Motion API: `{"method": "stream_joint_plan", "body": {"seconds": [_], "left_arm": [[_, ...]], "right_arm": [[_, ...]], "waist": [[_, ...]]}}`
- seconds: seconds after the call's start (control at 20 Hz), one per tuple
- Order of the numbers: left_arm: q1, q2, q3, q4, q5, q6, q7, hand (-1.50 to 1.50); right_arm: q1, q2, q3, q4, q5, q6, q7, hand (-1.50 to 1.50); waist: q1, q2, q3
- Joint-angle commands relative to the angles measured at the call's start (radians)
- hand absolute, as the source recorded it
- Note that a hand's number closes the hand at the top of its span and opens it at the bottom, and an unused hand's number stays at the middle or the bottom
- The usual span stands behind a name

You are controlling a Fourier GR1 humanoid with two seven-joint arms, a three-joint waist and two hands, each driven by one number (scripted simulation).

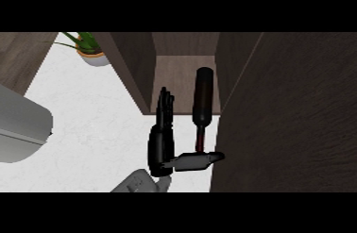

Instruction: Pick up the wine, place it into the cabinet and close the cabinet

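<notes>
The left hand [162,142] is reaching up from the lower edge toward the cabinet [182,71], its fingers [165,107] lying straight and pressed together, pointing at the cabinet's opening, while the thumb [200,160] is sticking out sideways toward the cabinet door [286,114]. The hand is holding nothing. Just beside those fingers, on the door's side, the wine bottle [203,97] is lying lengthwise, its dark body resting inside the cabinet's opening and its thin neck pointing back out over the white counter [90,128]. The thumb is sitting just below the neck's tip. The door is standing open beside the bottle. Right beside the cabinet, a potted plant [89,49] is sitting on the counter, and a grey appliance [21,126] is showing at the far edge.
</notes>
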Motion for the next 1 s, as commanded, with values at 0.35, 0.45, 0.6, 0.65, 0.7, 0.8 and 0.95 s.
{"method": "stream_joint_plan", "body": {"seconds": [0.35, 0.45, 0.6, 0.65, 0.7, 0.8, 0.95], "left_arm": [[0.277, 0.097, -0.104, -0.372, -0.156, 0.143, 0.056, -1.50], [0.291, 0.130, -0.100, -0.479, -0.167, 0.154, 0.112, -1.50], [0.347, 0.176, -0.115, -0.500, -0.179, 0.090, 0.093, -1.50], [0.376, 0.188, -0.131, -0.500, -0.181, 0.054, 0.061, -1.50], [0.351, 0.226, -0.146, -0.574, -0.204, 0.108, 0.128, -1.50], [0.417, 0.287, -0.144, -0.624, -0.190, 0.051, 0.105, -1.50], [0.457, 0.387, -0.084, -0.708, -0.156, -0.010, 0.120, -1.50]], "right_arm": [[0.012, -0.030, -0.040, -0.139, -0.088, -0.003, 0.095, -1.50], [-0.054, -0.021, -0.011, -0.077, -0.044, -0.020, 0.098, -1.50], [0.020, -0.030, -0.039, -0.101, -0.125, 0.025, 0.070, -1.50], [0.029, 0.006, 0.040, -0.064, -0.064, 0.020, 0.051, -1.50], [0.028, -0.011, 0.032, -0.102, -0.108, 0.019, 0.112, -1.50], [0.037, 0.005, 0.060, -0.051, -0.086, 0.042, 0.070, 1.50], [0.027, -0.042, 0.004, -0.098, -0.162, 0.073, 0.122, 1.50]], "waist": [[0.000, 0.002, -0.001], [0.003, 0.003, -0.001], [-0.001, 0.003, 0.000], [0.001, 0.003, -0.001], [0.000, 0.002, 0.000], [0.003, 0.002, 0.000], [0.001, 0.002, 0.000]]}}
